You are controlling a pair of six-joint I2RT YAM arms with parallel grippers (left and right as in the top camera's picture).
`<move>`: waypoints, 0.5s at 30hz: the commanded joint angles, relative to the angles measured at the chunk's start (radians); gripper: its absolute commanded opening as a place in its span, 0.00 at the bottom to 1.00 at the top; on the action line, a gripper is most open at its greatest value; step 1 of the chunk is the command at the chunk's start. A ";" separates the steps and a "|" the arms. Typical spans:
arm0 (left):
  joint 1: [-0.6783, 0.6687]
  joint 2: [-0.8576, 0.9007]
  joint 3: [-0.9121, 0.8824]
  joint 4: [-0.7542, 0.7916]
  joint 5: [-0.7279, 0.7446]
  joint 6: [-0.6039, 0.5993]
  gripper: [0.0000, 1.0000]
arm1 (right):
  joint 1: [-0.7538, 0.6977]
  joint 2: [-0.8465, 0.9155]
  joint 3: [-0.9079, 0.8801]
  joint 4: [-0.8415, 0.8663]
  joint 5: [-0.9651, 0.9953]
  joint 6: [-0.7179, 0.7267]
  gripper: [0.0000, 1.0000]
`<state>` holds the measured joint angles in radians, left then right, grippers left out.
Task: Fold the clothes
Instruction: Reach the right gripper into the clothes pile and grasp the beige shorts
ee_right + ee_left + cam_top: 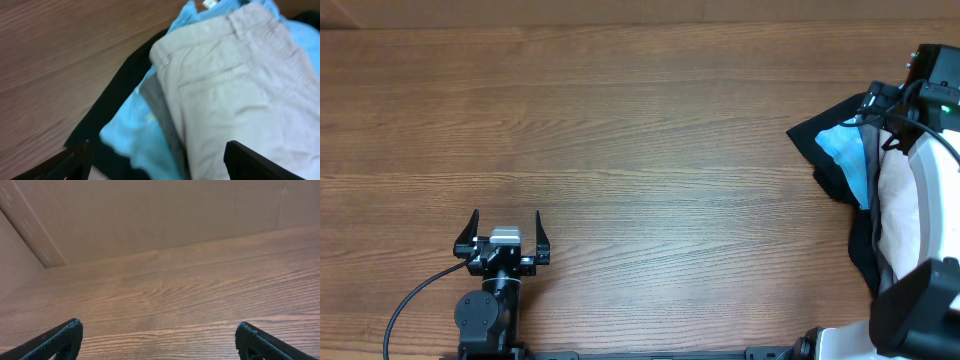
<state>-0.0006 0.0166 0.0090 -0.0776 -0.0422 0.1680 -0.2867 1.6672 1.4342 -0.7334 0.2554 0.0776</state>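
Note:
A pile of clothes lies at the table's right edge. Pale beige shorts (235, 90) with a waistband and a welt pocket lie on top; they also show in the overhead view (900, 215). Under them are a grey garment (160, 107), a light blue garment (130, 130) (845, 150) and a black garment (112, 90) (820, 135). My right gripper (157, 160) is open well above the pile, its fingers on either side of the blue and beige cloth, holding nothing. My left gripper (506, 228) (160, 335) is open and empty over bare wood at the front left.
The wooden table (620, 130) spreads between the two arms. A cardboard-coloured wall (150, 215) stands beyond the table's far edge. The right arm's black body (920, 300) and cables (910, 110) lie over the pile in the overhead view.

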 commanded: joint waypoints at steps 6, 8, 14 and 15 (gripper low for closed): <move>-0.005 -0.010 -0.003 0.003 -0.010 0.019 1.00 | -0.040 0.158 0.021 0.158 0.080 -0.007 0.86; -0.005 -0.010 -0.003 0.003 -0.010 0.019 1.00 | -0.041 0.200 0.021 0.197 0.065 -0.008 0.86; -0.005 -0.010 -0.003 0.004 -0.010 0.019 1.00 | -0.041 0.299 0.021 0.327 0.058 -0.068 0.85; -0.005 -0.010 -0.003 0.003 -0.010 0.019 1.00 | -0.041 0.314 0.021 0.344 0.060 -0.088 0.84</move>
<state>-0.0006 0.0166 0.0090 -0.0772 -0.0422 0.1684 -0.3267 1.9606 1.4361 -0.4206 0.3103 0.0498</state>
